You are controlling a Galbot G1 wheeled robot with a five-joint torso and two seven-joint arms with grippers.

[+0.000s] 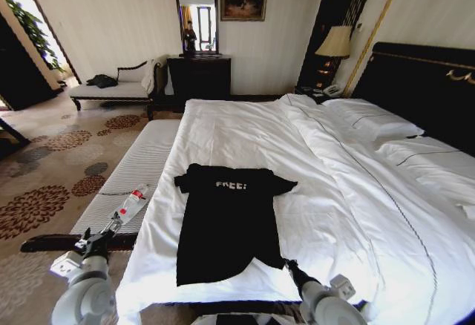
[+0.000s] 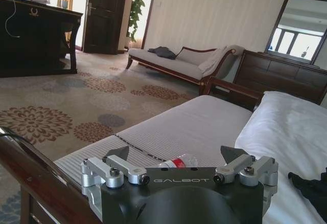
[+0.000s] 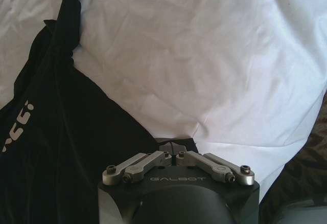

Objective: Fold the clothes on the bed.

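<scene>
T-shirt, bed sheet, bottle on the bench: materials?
T-shirt: soft matte black knit, likely cotton; it drapes limp.
Bed sheet: smooth white woven cloth, finely creased.
Bottle: clear plastic by its look, red label.

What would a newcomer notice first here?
The black T-shirt lies spread flat on the white bed, near its foot. The right gripper is shut on the T-shirt's hem at the near right corner. The left gripper is open above the striped bench, where a bottle lies.
</scene>
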